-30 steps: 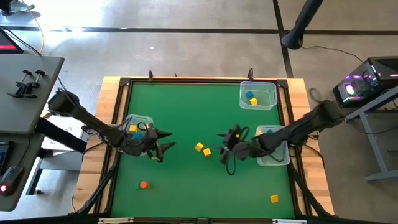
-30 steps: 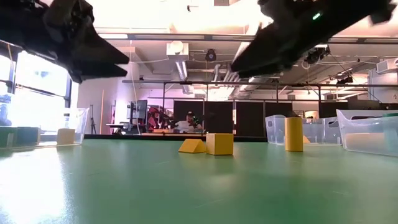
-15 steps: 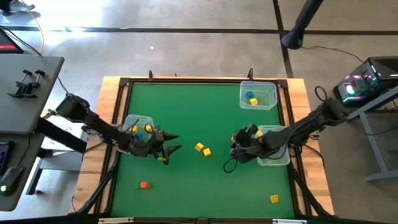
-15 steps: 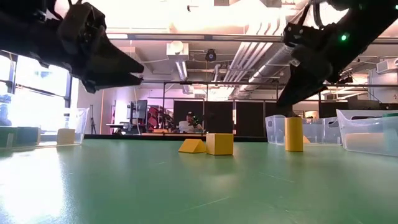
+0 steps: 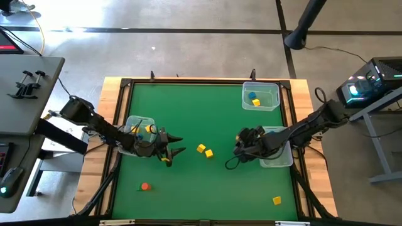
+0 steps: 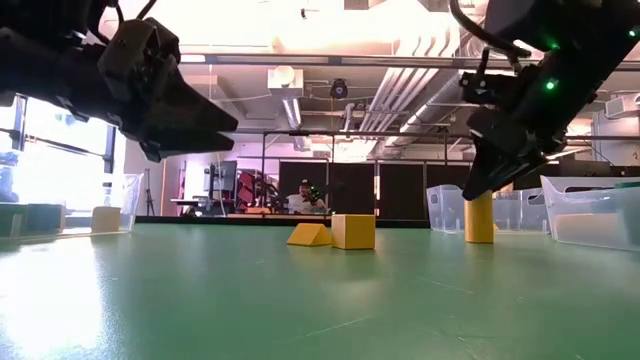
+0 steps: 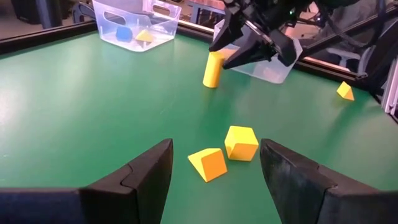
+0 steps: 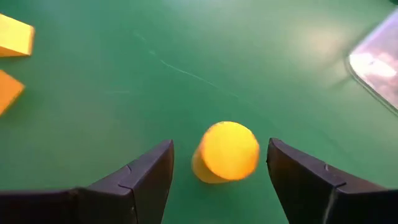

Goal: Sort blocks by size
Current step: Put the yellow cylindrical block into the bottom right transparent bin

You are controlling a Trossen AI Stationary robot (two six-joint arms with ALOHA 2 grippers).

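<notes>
Scanning from the left of the high view, the left bin (image 5: 139, 124) holds two yellow pieces and a blue one, and the orange-red block (image 5: 145, 186) lies beside a green piece at lower left. Just right of that bin hangs the left tool (image 5: 173, 149), fingers spread wide and empty, aimed at the yellow wedge (image 7: 208, 163) and yellow cube (image 7: 241, 142) at the desk's (image 5: 188, 113) centre. Those two sit touching or nearly so; if the tool comes down on one, a finger could catch the other and shove it aside, or pinch both and mix two sizes.

Right of centre, the right tool (image 5: 242, 145) is also wide and empty, hanging above the upright yellow cylinder (image 8: 226, 152), which stands between its fingers in the right wrist view. A round, tall piece is easily tipped: a descent slightly off line would probably knock it over and send it rolling toward the near right bin (image 5: 278, 157). That bin's wall is close, so the arm could nudge it.

At upper right the far bin (image 5: 260, 95) holds a blue and a yellow piece; a small yellow wedge (image 5: 277, 200) waits at lower right.
</notes>
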